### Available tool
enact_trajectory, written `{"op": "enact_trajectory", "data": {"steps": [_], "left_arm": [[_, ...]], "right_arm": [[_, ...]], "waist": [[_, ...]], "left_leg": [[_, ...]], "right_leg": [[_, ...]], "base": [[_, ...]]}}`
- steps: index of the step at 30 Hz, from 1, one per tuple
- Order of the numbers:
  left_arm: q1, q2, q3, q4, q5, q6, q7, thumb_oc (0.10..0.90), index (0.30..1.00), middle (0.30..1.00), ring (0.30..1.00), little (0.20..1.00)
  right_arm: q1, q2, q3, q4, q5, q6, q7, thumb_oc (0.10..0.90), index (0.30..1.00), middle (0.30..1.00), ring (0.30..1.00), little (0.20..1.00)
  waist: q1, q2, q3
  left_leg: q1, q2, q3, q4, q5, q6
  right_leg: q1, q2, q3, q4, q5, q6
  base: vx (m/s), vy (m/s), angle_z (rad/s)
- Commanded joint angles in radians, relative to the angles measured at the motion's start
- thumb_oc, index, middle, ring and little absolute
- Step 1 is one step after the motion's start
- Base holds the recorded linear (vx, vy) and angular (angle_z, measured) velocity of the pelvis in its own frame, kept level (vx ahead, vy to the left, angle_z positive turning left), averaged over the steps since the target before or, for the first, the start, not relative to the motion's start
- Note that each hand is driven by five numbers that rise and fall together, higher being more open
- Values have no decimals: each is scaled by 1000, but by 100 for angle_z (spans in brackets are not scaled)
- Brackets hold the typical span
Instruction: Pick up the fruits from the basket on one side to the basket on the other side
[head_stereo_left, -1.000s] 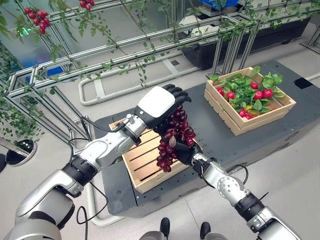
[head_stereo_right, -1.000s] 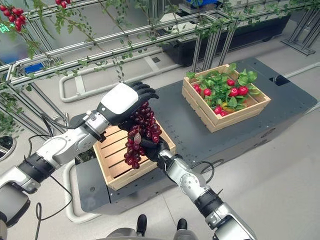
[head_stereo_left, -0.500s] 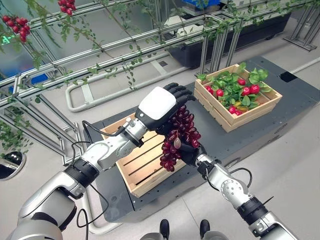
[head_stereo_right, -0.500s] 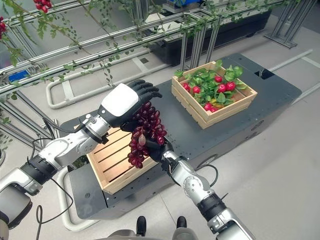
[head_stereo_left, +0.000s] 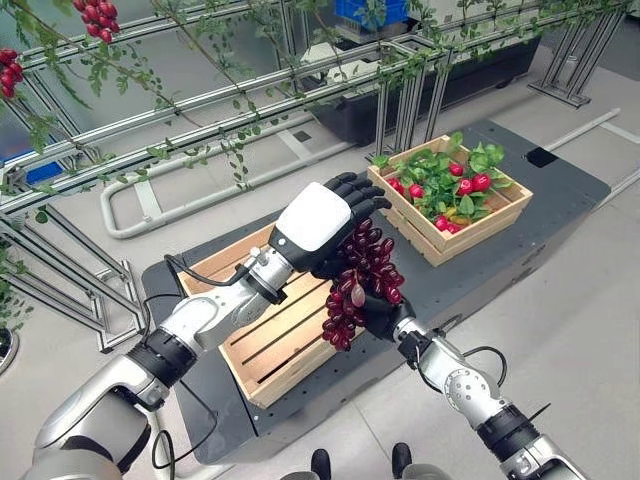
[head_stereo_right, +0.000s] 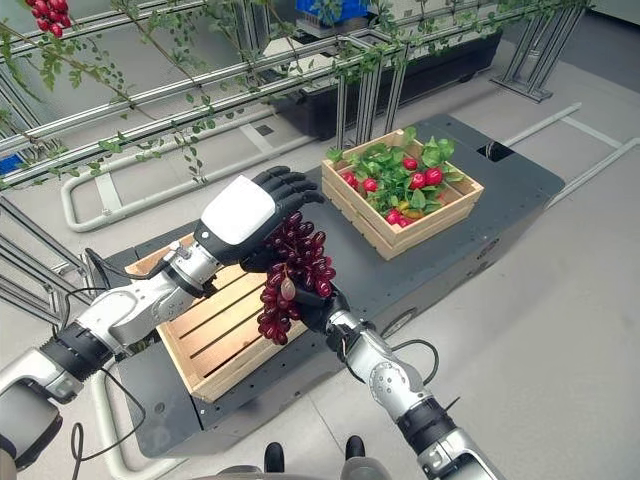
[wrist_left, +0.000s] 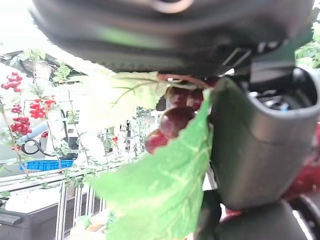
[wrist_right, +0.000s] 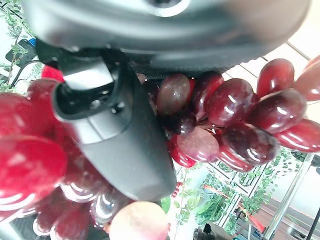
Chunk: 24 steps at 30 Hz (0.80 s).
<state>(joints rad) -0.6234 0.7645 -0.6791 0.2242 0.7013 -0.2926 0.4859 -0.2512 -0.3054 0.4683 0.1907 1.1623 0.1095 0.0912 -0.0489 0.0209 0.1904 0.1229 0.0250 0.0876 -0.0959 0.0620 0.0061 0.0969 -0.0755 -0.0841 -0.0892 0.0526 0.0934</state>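
A bunch of dark red grapes (head_stereo_left: 361, 278) hangs in the air between both hands, above the right edge of the empty slatted wooden crate (head_stereo_left: 262, 333). My left hand (head_stereo_left: 318, 216), white-backed, curls over the top of the bunch. In the left wrist view its thumb (wrist_left: 260, 145) closes on grapes (wrist_left: 175, 120) and a green leaf (wrist_left: 160, 190). My right hand (head_stereo_left: 384, 314) grips the bunch from below; the right wrist view has its thumb (wrist_right: 120, 135) pressed among the grapes (wrist_right: 235, 115). A second crate (head_stereo_left: 497, 217) at the far right holds red fruits and green leaves.
Both crates sit on a dark grey platform (head_stereo_left: 500, 270) with floor to its right and front. Behind stands a metal frame (head_stereo_left: 200, 105) with leafy vines and red berry clusters (head_stereo_left: 95, 15). A black planter box (head_stereo_left: 440, 75) lies beyond.
The camera has shifted, so the whole scene sits further left. Both hands keep hold of the grapes and have carried them a little right, toward the leafy crate.
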Motion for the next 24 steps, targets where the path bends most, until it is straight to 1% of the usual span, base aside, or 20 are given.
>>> {"op": "enact_trajectory", "data": {"steps": [1, 3, 4, 6, 7, 9, 11, 12, 14, 15, 16, 20, 22, 24], "left_arm": [[58, 224, 308, 288, -13, 226, 76, 800, 900, 900, 900, 900], [74, 225, 333, 288, -25, 265, 69, 800, 900, 900, 900, 900], [75, 225, 333, 288, -25, 266, 69, 800, 900, 900, 900, 900], [95, 221, 357, 305, -8, 315, 53, 800, 900, 900, 900, 900], [97, 221, 357, 308, -3, 319, 52, 800, 900, 900, 900, 900], [97, 225, 354, 320, 26, 343, 36, 800, 900, 900, 900, 900], [96, 228, 333, 322, 103, 378, 8, 800, 900, 900, 900, 900], [95, 229, 328, 323, 116, 379, 5, 800, 900, 900, 900, 900], [87, 240, 300, 325, 196, 395, -33, 800, 900, 900, 900, 900], [85, 241, 294, 325, 207, 396, -35, 800, 900, 900, 900, 900], [79, 251, 268, 335, 252, 399, -42, 800, 900, 900, 900, 900], [61, 262, 224, 352, 299, 388, -54, 800, 900, 900, 900, 900], [54, 263, 208, 349, 289, 382, -57, 800, 900, 900, 900, 900], [56, 258, 210, 342, 238, 364, -46, 800, 900, 900, 900, 900]], "right_arm": [[69, -76, -348, -60, 53, -234, 69, 400, 300, 300, 300, 300], [82, -77, -360, -74, 54, -227, 70, 400, 300, 300, 300, 300], [82, -77, -360, -74, 54, -227, 70, 400, 300, 300, 300, 300], [94, -81, -373, -94, 55, -221, 75, 400, 300, 300, 300, 300], [93, -82, -373, -96, 55, -220, 76, 400, 300, 300, 300, 300], [91, -86, -375, -104, 54, -214, 77, 400, 300, 300, 300, 300], [88, -89, -373, -116, 46, -202, 79, 400, 300, 300, 300, 300], [88, -89, -372, -119, 45, -199, 78, 400, 300, 300, 300, 300], [89, -94, -370, -126, 39, -185, 85, 400, 300, 300, 300, 300], [89, -94, -369, -126, 38, -184, 86, 400, 300, 300, 300, 300], [86, -100, -362, -122, 37, -184, 90, 400, 300, 300, 300, 300], [78, -106, -351, -111, 45, -186, 93, 400, 300, 300, 300, 300], [75, -107, -347, -110, 49, -189, 89, 400, 300, 300, 300, 300], [75, -103, -344, -111, 49, -196, 84, 400, 300, 300, 300, 300]], "waist": [[-16, 2, -158], [-19, 2, -159], [-19, 2, -159], [-23, 3, -155], [-23, 3, -155], [-25, 4, -154], [-26, 6, -151], [-26, 6, -150], [-28, 8, -149], [-28, 7, -148], [-28, 8, -146], [-27, 9, -146], [-26, 9, -144], [-24, 7, -143]], "left_leg": [[15, -2, 15, 9, -97, -4], [14, -1, 16, 9, -97, -4], [13, -1, 16, 9, -97, -4], [13, 0, 17, 9, -97, -4], [13, 0, 17, 9, -97, -4], [13, 0, 16, 9, -98, -4], [13, 0, 15, 9, -99, -4], [13, -1, 15, 9, -99, -4], [13, -1, 16, 9, -100, -4], [13, -1, 16, 9, -100, -4], [14, -1, 16, 9, -99, -4], [14, -1, 15, 9, -98, -5], [14, -1, 14, 9, -97, -6], [14, -1, 12, 9, -97, -5]], "right_leg": [[28, -21, -19, 2, -31, -11], [26, -19, -15, 2, -32, -11], [26, -19, -15, 2, -32, -11], [25, -17, -11, 2, -32, -12], [25, -17, -11, 2, -32, -12], [25, -16, -10, 2, -33, -13], [25, -16, -10, 2, -34, -13], [25, -16, -11, 2, -34, -13], [25, -17, -12, 2, -34, -12], [25, -18, -12, 2, -34, -12], [26, -18, -13, 2, -33, -11], [28, -19, -16, 2, -32, -10], [29, -20, -17, 2, -31, -10], [29, -20, -17, 2, -31, -10]], "base": [[0, 0, 0], [0, 0, 0], [-12, -8, -4], [-19, -5, -6], [-18, -3, -8], [-16, -3, -10], [-22, -1, -16], [-24, -1, -12], [-10, -1, -3], [0, 0, 0], [0, 0, 0], [0, 0, 0], [0, 0, 0], [0, 0, 0]]}}
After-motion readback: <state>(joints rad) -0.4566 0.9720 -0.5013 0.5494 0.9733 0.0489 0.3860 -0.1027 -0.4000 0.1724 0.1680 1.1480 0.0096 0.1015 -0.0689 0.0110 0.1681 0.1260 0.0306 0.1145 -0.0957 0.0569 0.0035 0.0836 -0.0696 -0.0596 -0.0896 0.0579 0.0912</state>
